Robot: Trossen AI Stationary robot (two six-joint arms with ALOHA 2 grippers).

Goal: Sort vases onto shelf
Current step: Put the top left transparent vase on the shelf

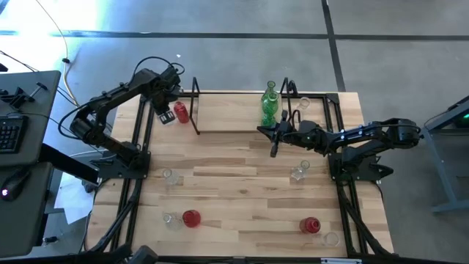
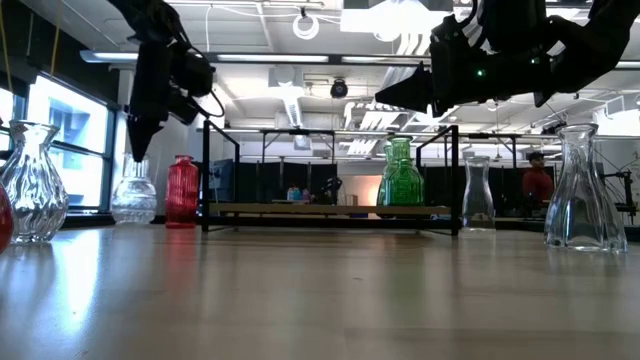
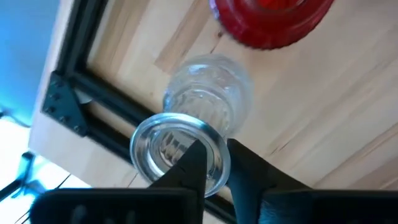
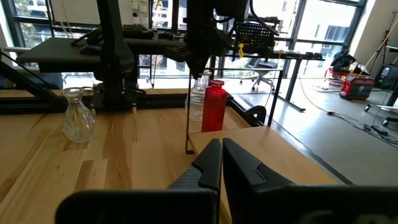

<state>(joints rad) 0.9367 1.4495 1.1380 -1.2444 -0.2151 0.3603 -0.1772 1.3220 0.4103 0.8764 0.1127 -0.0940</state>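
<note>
My left gripper [image 1: 164, 111] points down at the far left of the table, shut on a clear vase [image 3: 208, 93] that stands beside a red vase [image 1: 181, 111], just left of the shelf [image 1: 234, 114]. Two green vases stand on the shelf board. My right gripper [image 1: 264, 130] hovers shut and empty above the table at the shelf's near edge, pointing left; it shows in the low view as the right gripper [image 2: 390, 98]. Several more red and clear vases stand on the near half of the table. My left gripper comes from above, pointing down, at the clear vase's mouth rim [image 3: 214, 146]. One finger [image 3: 196, 165] is inside the mouth and the other finger [image 3: 245, 171] outside, with the rim between them. The vase stands upright with its base on the table [image 2: 133, 215].
Loose vases stand on the table: clear ones [image 1: 170, 176] [image 1: 297, 173] [image 1: 172, 220] and red ones [image 1: 192, 218] [image 1: 310, 224]. Black wire frames [image 1: 196, 106] stand at the shelf's ends. A black frame rail [image 3: 93, 93] runs along the table's left edge.
</note>
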